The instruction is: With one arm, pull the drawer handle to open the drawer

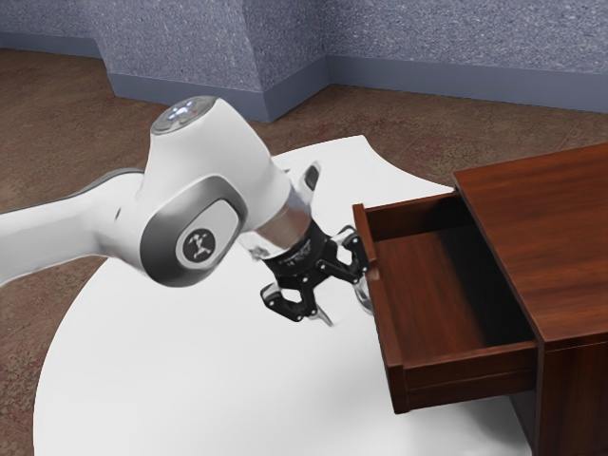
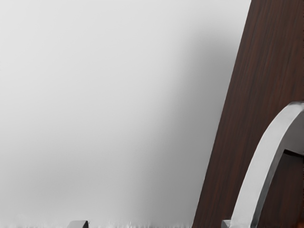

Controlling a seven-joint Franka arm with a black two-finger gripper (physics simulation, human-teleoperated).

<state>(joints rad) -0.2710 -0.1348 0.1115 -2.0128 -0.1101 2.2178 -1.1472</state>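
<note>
While judged near the end of the pull, calls next for only a last short tug leftward, or a clean let-go. From the side: finds drawer (image 1: 446, 294) drawn well out of cabinet (image 1: 551, 237) at right, over white table (image 1: 171, 380); puts gripper (image 1: 340, 296) close up at drawer front, spread wide, clasping nothing. From the wrist: catches silver handle (image 2: 266, 175) arching off dark wood, just beside the hand, ungripped.

My white round table (image 1: 171, 380) stands on a brown floor (image 1: 57, 114); a dark wooden cabinet (image 1: 560, 247) stands at its side toward the exterior view's right, its base out of sight
</note>
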